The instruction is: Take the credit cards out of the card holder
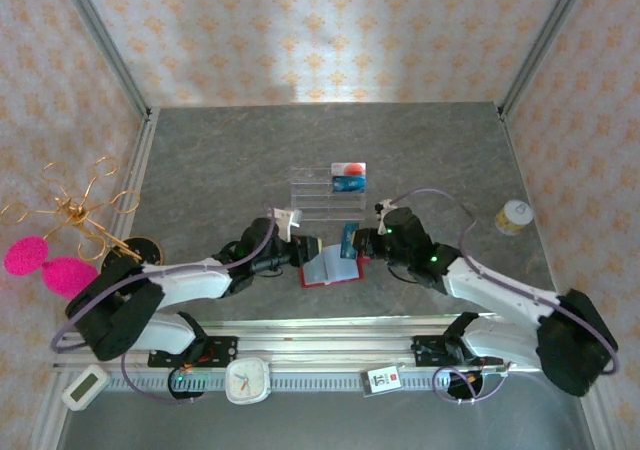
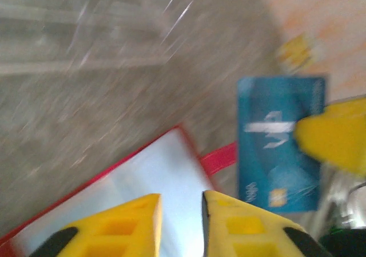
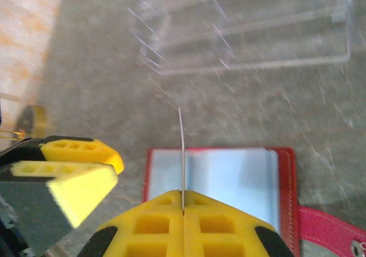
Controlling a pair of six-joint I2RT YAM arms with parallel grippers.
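Currently right claw [image 3: 183, 211] clamps the blue credit card [image 2: 269, 154] edge-on over the open red card holder [image 3: 229, 177] on the worktop [image 1: 220, 170], left claw [image 2: 181, 223] slightly apart above it; such a thin pinch could let the card pivot and drop.

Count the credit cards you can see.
3. A pale card and a blue card lie on the clear rack; a second blue card is pinched by the right fingers over the open red wallet. Others may hide in its sleeves.

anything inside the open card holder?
Card holder lies open: pale clear sleeves, no card discernible. Right hand is at its far right corner, pinching a blue card edge-on.
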